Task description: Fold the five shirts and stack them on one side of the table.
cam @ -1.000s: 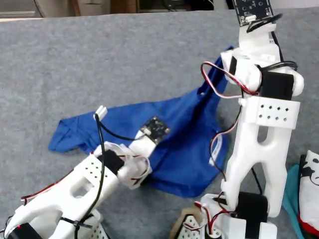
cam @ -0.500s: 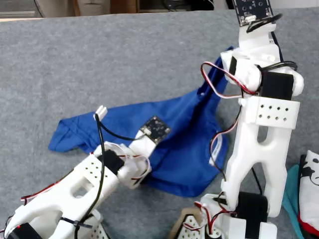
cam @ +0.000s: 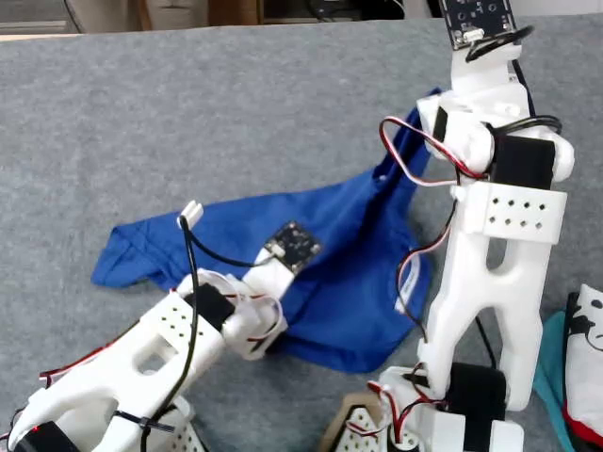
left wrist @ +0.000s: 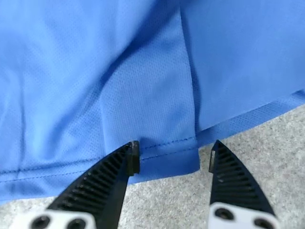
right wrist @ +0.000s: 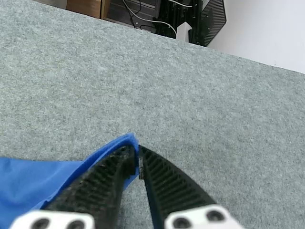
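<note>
A blue shirt [cam: 344, 282] lies crumpled across the middle of the grey table [cam: 188, 113]. In the left wrist view my left gripper [left wrist: 174, 153] is open just over the shirt's stitched hem [left wrist: 167, 143], one fingertip on each side of a fold, with bare table beyond the hem. In the right wrist view my right gripper [right wrist: 138, 160] is shut on an edge of the blue shirt [right wrist: 33, 183], holding it up off the table at the shirt's far right end [cam: 424, 108]. The tall right arm [cam: 499, 217] hides part of the cloth.
At the near right edge of the table lie more garments, one teal [cam: 549, 372] and one white with red and black [cam: 586, 358]. Open grey table stretches to the left and to the far side. Dark equipment [right wrist: 190, 19] stands beyond the table's far edge.
</note>
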You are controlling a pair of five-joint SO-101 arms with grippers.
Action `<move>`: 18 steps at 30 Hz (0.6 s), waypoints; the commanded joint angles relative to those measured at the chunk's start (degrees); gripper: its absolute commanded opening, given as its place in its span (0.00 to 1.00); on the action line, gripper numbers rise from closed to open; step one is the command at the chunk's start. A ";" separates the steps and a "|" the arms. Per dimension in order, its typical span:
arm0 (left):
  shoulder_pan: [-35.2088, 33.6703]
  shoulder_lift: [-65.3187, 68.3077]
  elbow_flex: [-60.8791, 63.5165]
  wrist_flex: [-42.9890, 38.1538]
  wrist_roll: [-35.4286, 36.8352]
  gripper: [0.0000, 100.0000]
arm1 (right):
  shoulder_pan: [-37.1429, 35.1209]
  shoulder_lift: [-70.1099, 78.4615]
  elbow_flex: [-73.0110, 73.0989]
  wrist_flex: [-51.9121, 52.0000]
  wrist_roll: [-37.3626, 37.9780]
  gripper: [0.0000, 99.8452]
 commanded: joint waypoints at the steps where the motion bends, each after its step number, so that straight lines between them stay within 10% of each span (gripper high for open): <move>1: 0.53 -0.66 -0.26 0.35 0.18 0.25 | 0.75 -1.27 -0.13 -0.88 -0.18 0.00; 18: 0.62 -0.57 4.66 -3.69 0.53 0.25 | 0.84 -1.27 -0.04 -0.88 -0.18 0.00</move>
